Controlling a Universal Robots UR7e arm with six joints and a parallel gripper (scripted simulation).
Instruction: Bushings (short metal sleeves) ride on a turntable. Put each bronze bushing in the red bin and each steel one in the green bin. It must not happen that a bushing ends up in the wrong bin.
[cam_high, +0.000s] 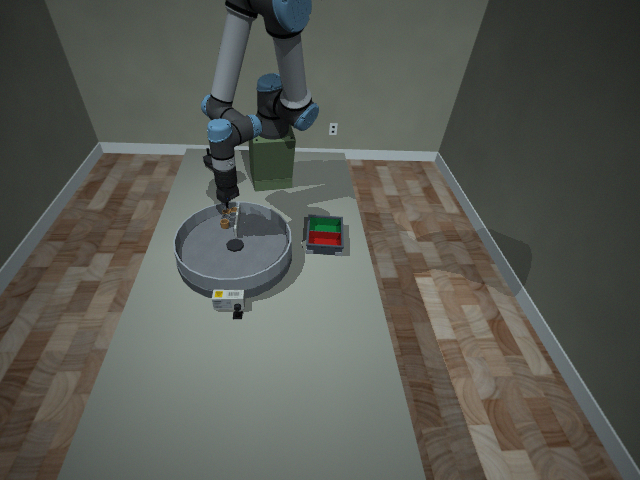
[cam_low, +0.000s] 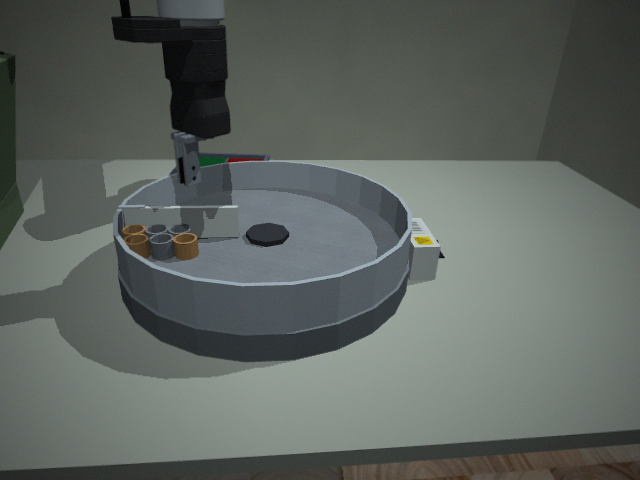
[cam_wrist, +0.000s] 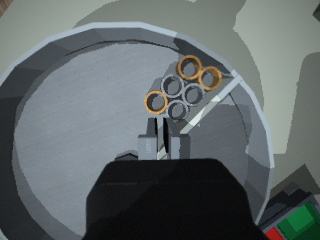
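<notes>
Three bronze bushings and three steel bushings stand upright in a tight cluster on the turntable (cam_high: 206, 258) (cam_low: 320, 258) (cam_wrist: 75, 125), against the white divider. One bronze bushing (cam_high: 224, 224) (cam_low: 186, 249) (cam_wrist: 146, 103) is at the cluster's inner end. The steel bushing (cam_low: 162, 249) beside it touches its neighbours. Two bronze ones are by the rim. My gripper (cam_high: 226, 207) (cam_low: 187, 181) (cam_wrist: 160, 128) is nearly closed and empty, above the turntable beside the cluster. The green bin (cam_high: 325, 227) (cam_low: 211, 161) (cam_wrist: 300, 217) and red bin (cam_high: 324, 239) (cam_low: 247, 160) (cam_wrist: 272, 234) show no bushings in the top view.
The white divider (cam_high: 236, 227) (cam_low: 219, 221) (cam_wrist: 220, 100) runs from the raised rim inward. A black hub (cam_high: 235, 244) (cam_low: 267, 234) sits at the turntable's centre. A white box (cam_high: 228, 300) (cam_low: 423, 263) stands at its front. The bins share a grey tray right of the turntable.
</notes>
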